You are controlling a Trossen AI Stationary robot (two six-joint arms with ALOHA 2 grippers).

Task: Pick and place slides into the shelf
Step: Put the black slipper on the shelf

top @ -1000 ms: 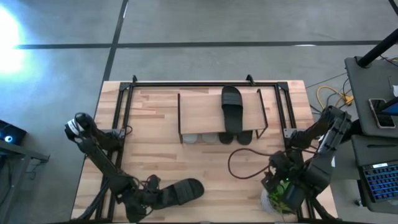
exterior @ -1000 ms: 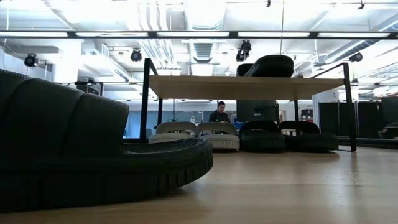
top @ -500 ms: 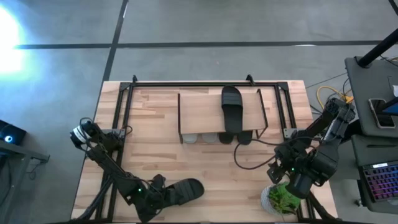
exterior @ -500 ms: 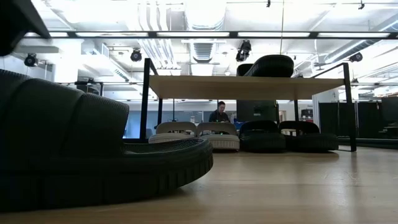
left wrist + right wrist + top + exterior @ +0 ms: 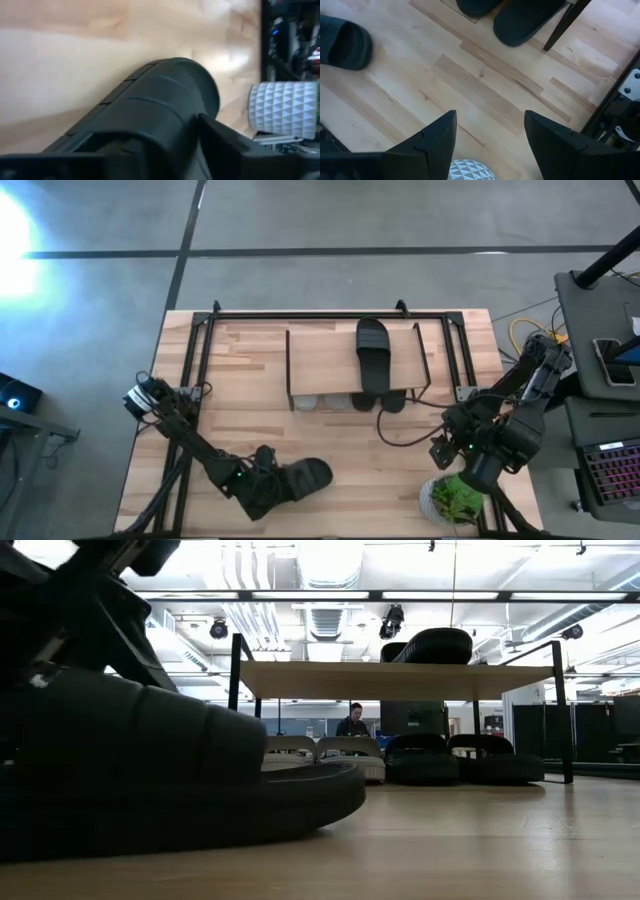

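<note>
One black slide (image 5: pixel 300 478) lay loose on the surface (image 5: pixel 340 455), near edge, left of centre. Left pincer (image 5: pixel 262 488) was right at its strap end, fingers either side of the strap (image 5: pixel 165 107); whether they had closed on it, cannot tell. Judged light, rubbery, somewhat flexible; strap arch looks the surest hold, sole edge likely to slip. Shelf (image 5: pixel 325 360) stood far centre, one black slide on top (image 5: pixel 373 355), others beneath. Right pincer (image 5: pixel 490 132) hung part open, empty, over the near right by a white pot (image 5: pixel 450 498).
</note>
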